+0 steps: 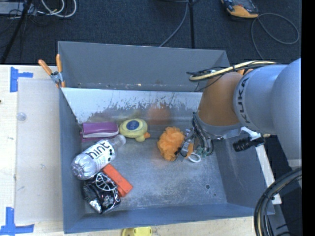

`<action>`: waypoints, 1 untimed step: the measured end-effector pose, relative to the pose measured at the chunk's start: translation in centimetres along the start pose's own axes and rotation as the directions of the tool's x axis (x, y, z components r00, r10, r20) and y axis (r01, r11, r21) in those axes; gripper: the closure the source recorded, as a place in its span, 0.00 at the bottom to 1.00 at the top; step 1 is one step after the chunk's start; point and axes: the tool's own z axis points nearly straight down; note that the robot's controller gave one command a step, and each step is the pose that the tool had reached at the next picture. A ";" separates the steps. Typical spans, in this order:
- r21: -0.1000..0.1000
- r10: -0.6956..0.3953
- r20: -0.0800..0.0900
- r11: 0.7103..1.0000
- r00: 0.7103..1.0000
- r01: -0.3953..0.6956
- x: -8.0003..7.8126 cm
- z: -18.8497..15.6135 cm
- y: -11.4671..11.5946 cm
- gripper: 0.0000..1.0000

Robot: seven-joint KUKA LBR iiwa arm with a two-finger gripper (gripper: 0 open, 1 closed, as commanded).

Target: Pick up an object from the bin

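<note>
**Gripper (193, 150) hanging low in the grey metal bin (162, 193), just beside the orange, lumpy, soft-looking toy (170, 142) that is lying right of centre on the bin floor.**

Whether the tool is open or closed, or gripping anything, cannot be told, as its tip is sitting in shadow by the toy's right flank. A sound grasp is probably calling for centring over the toy's bulk, since its plush, irregular surface is likely yielding under an edge pinch. Lying well apart at the left are a round yellow-and-blue plastic toy (133, 127), a flat purple box (100, 129), a crumpled silvery bottle (93, 159), an orange slab (118, 179) and a black-and-white patterned pouch (102, 194).
</note>
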 end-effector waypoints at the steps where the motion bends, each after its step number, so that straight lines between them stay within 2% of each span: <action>1: 0.000 -0.001 0.000 1.000 1.000 0.001 0.0 0.0 0.0 1.00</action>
